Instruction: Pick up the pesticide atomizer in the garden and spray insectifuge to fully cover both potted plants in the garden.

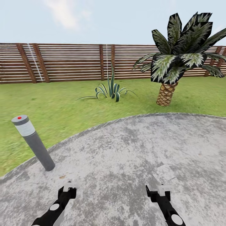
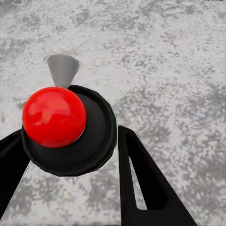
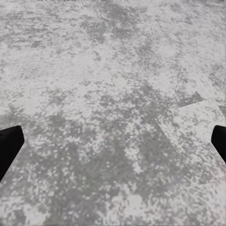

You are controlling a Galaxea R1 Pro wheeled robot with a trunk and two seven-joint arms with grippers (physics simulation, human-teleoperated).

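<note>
The pesticide atomizer [image 2: 94, 141], a black round body with a red knob on top and a grey cone nozzle, sits between the fingers of my left gripper [image 2: 68, 135], which is shut on it above grey paving. In the head view the left gripper [image 1: 67, 189] hangs low at the near left over the paving. At the near right, my right gripper [image 1: 158, 191] is open, and the right wrist view shows nothing but paving between the tips of that gripper [image 3: 113, 136]. The potted plants are out of view.
A grey bollard [image 1: 34, 142] with a red dot on its cap leans at the paving's left edge. Beyond the curved paving [image 1: 135, 157] lies lawn with a spiky ground plant [image 1: 110, 89], a scaly-trunked palm [image 1: 175, 62] and a brown slat fence [image 1: 72, 62].
</note>
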